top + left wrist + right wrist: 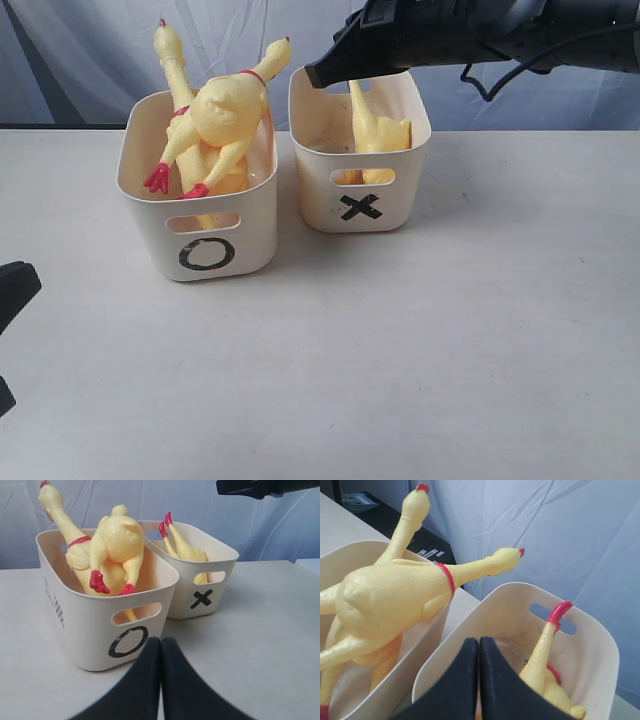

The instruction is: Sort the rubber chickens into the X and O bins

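Pale table point(450, 350); O bin point(200, 255), two chickens point(228, 112) point(172, 62); X bin point(360, 208), at least one chicken point(370, 125); both hands point(161, 642) point(479, 642) closed.

exterior: high, front | left wrist: low, front | right wrist: close above | bins point(150, 215) shared

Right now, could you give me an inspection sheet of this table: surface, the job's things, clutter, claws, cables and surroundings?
Surface: pale table, nothing on it but the two bins.
Job's things: O bin holds two long rubber chickens that stick up past its rim; X bin holds at least one chicken, count unclear.
Clutter: nothing seen.
Claws: left claw shut, empty, low in front of the O bin; right claw shut, empty, above the X bin.
Cables: black cable looping under the right arm.
Surroundings: bluish cloth backdrop.
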Robot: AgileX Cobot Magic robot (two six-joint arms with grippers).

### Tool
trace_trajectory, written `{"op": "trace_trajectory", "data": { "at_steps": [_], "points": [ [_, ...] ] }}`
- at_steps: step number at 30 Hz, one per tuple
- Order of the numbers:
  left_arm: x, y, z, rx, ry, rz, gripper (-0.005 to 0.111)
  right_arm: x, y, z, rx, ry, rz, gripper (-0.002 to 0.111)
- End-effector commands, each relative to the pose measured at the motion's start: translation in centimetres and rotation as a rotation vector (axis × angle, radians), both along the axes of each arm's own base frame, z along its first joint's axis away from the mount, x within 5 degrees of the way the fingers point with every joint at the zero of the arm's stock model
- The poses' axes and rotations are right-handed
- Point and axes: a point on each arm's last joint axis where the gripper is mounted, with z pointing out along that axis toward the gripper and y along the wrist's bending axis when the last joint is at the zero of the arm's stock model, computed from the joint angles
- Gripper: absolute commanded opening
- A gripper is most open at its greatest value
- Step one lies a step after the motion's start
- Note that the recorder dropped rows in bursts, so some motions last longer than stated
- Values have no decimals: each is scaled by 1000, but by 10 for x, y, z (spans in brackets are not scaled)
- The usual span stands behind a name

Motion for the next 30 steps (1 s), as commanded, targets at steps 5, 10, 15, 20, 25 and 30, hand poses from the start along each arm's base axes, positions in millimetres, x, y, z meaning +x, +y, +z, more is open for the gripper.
{"op": "trace_trajectory", "data": {
  "at_steps": [5,10,15,20,25,30],
  "points": [
    [-1,0,-1,2,-2,-5,0,0,-1,5,10,-7,-4,1],
    [-1,0,-1,5,-3,-5,0,-5,-3,16,22,-29,-2,1],
    [-1,0,-1,3,-6,-5,0,-20,-12,51,62,-107,-4,1],
    [-4,2,3,-13,-34,-3,0,-44,-24,93,112,-202,-4,1],
    [-6,6,5,-27,-60,23,0,-71,-38,131,160,-295,-3,1],
    [-5,14,7,-34,-81,107,0,-104,-55,169,214,-398,-3,1]
  ]
}}
